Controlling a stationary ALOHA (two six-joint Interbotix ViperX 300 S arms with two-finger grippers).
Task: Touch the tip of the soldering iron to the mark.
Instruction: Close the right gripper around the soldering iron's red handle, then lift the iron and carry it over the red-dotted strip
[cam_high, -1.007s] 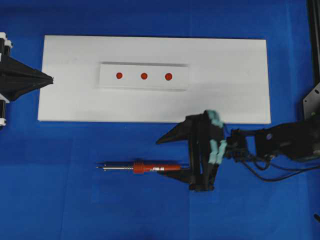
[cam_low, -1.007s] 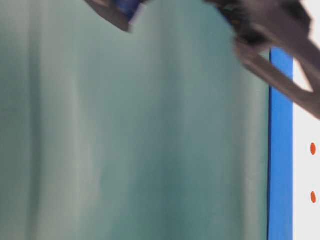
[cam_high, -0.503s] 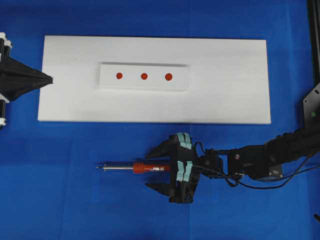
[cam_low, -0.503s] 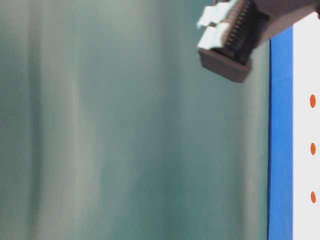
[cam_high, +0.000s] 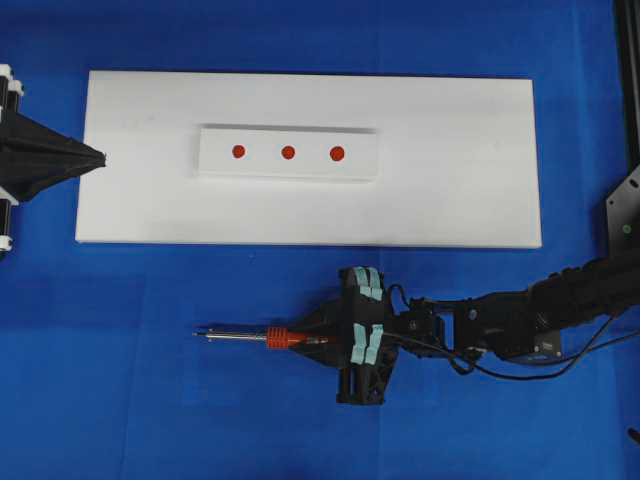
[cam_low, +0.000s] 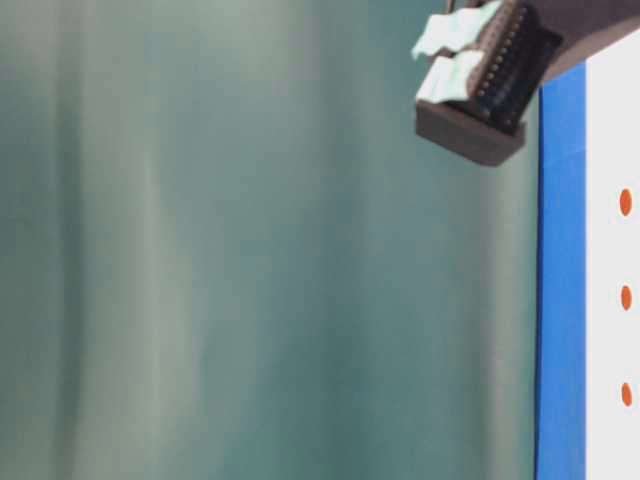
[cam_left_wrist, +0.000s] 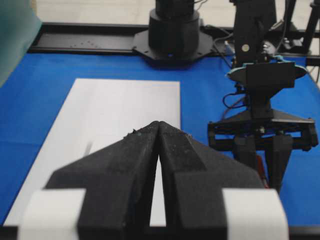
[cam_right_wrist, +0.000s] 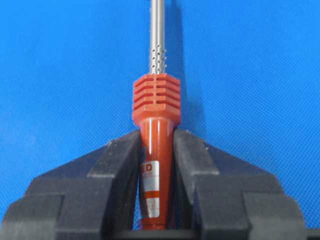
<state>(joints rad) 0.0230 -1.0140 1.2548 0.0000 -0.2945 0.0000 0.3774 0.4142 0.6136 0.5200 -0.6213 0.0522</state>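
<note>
The soldering iron (cam_high: 275, 338) is lying flat on the blue cloth (cam_high: 150, 400), below the white board (cam_high: 460, 200) and apart from it, with its shaft pointing toward the left of the overhead view. Its red handle is clamped between the jaws of the right gripper (cam_high: 325, 338), as is shown plainly in the right wrist view, where both black fingers (cam_right_wrist: 117, 165) are pressed against the smooth tapered part of the handle just behind the ribbed collar. The left gripper (cam_high: 95, 157) is held with its jaws together and nothing between them, at the left edge of the board.

Three red marks (cam_high: 288, 152) are seen in a row on a raised white strip (cam_high: 215, 160) at the middle of the board, well apart from the tip (cam_high: 200, 335).

The iron is judged to be light and stiff, so little force should be needed to lift it. The handle looks like glossy plastic and narrows toward the rear, so some slipping or rolling between the pads may be expected if the hold is loose. The hold just behind the collar seems well chosen: the collar gives a stop against sliding, and the long thin shaft is left free. Because the tip stands far ahead of the grip, small wrist tilts would be magnified at the point, and the slim shaft could be bent if pressed hard onto the board. Whether a cord trails behind cannot be told with certainty.
</note>
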